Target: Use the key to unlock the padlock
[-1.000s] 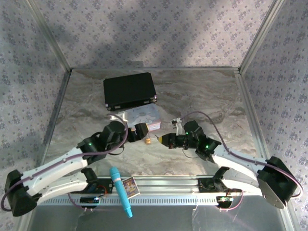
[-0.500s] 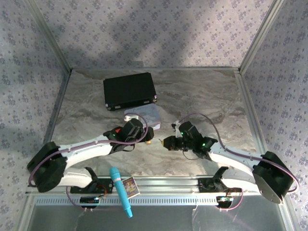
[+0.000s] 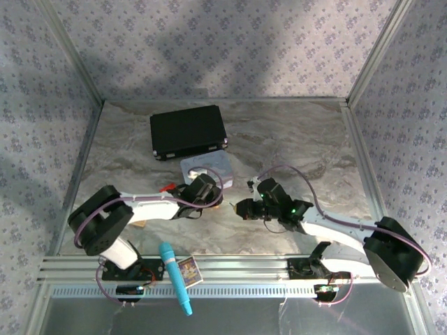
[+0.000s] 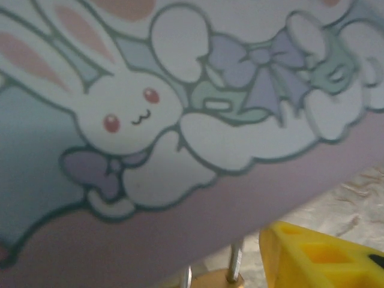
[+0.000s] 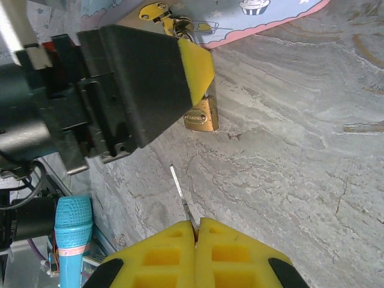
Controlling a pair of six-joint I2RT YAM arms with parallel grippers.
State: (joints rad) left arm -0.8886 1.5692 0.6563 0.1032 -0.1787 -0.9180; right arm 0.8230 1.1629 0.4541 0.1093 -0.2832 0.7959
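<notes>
The right jaws clamp the key (image 5: 179,191) just short of the padlock (image 5: 201,114) (left jaws beside it, state unclear)

Layout about the tin (image 3: 209,165): case (image 3: 187,130) behind it; padlock (image 5: 201,114) at its front edge; key (image 5: 180,192) just front-right, apart from the padlock; microphone (image 3: 174,276) and card (image 3: 188,270) well in front.

Glossy brass padlock (image 5: 201,114), bright metal key (image 5: 180,192) (thin, smooth), matt marbled table (image 5: 288,138)
</notes>
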